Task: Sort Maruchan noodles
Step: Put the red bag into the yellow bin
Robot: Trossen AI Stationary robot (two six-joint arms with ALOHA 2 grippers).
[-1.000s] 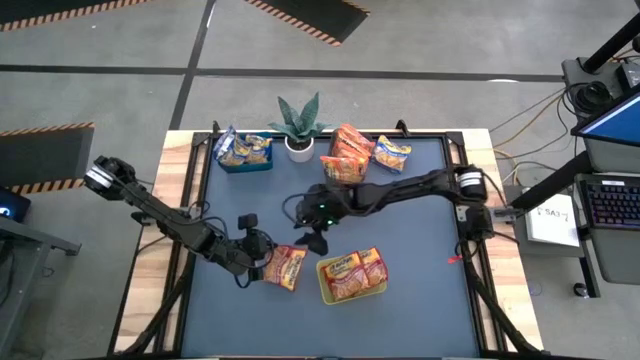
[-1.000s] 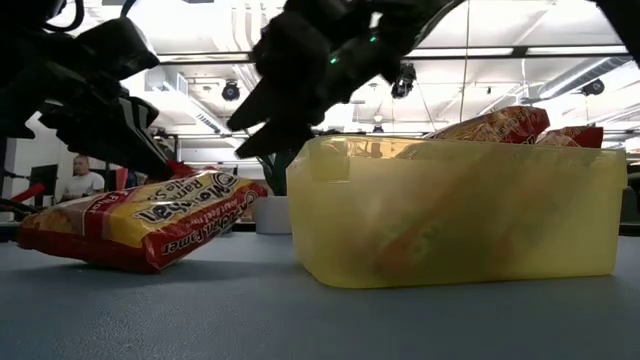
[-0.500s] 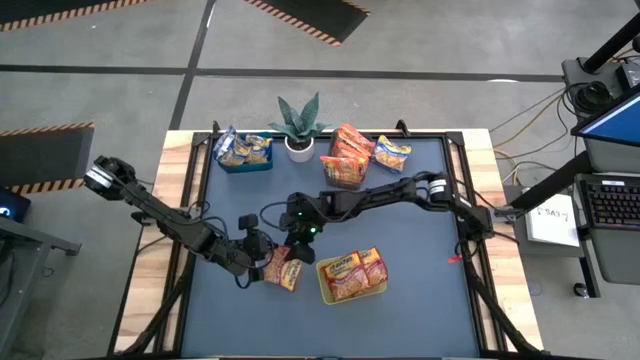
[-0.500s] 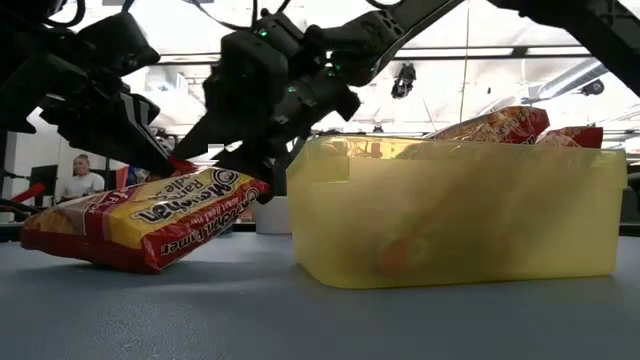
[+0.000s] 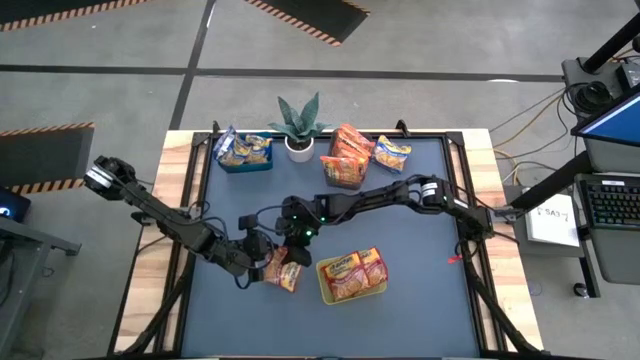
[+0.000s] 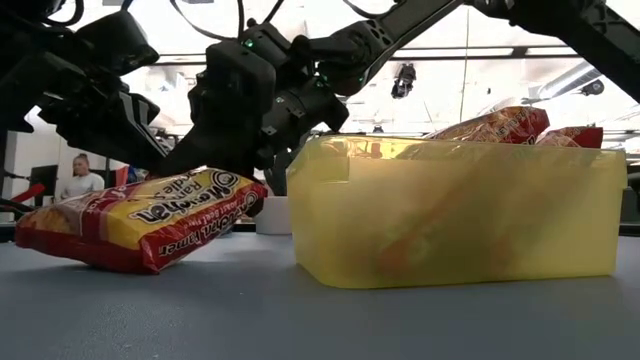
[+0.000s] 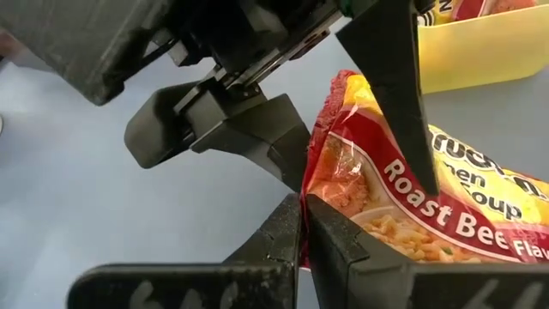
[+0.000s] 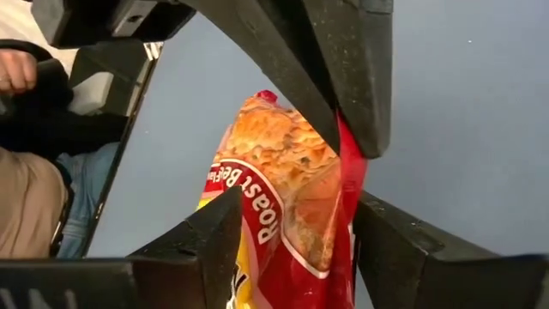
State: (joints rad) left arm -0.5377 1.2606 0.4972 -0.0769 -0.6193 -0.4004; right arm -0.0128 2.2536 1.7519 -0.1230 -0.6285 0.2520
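A red-and-yellow Maruchan noodles packet [image 5: 284, 272] lies tilted left of the yellow bin [image 5: 322, 278], its low side [image 6: 120, 262] on the table mat. My left gripper [image 5: 262, 265] is shut on it from the left. My right gripper [image 5: 293, 255] has come down over the packet's other end, and its open fingers [image 8: 219, 227] stand on either side of the packet [image 8: 283, 197]. The yellow bin [image 6: 450, 215] holds more orange and red packets. My left gripper pinches the packet's crimped edge near a corner [image 7: 314, 202] between its two fingertips. It comes slanting down from the table's left. The packet sits tilted, that end raised and its lower side on the mat. My right gripper straddles the packet's width [image 8: 343, 184]; whether its fingers touch it, I cannot tell.
A blue bin [image 5: 245, 166] with yellow-and-blue packets stands at the far left, a potted plant [image 5: 298, 125] beside it. Orange packets [image 5: 345, 158] in a bin and one yellow-and-blue packet [image 5: 392, 153] lie at the far middle. A person sits beyond the table [image 6: 80, 178].
My right gripper has swung down and toward the table's left, from above the mat beside the yellow bin to the packet held by my left gripper, tipping and rolling as it came. Its fingers now stand around the packet's end.
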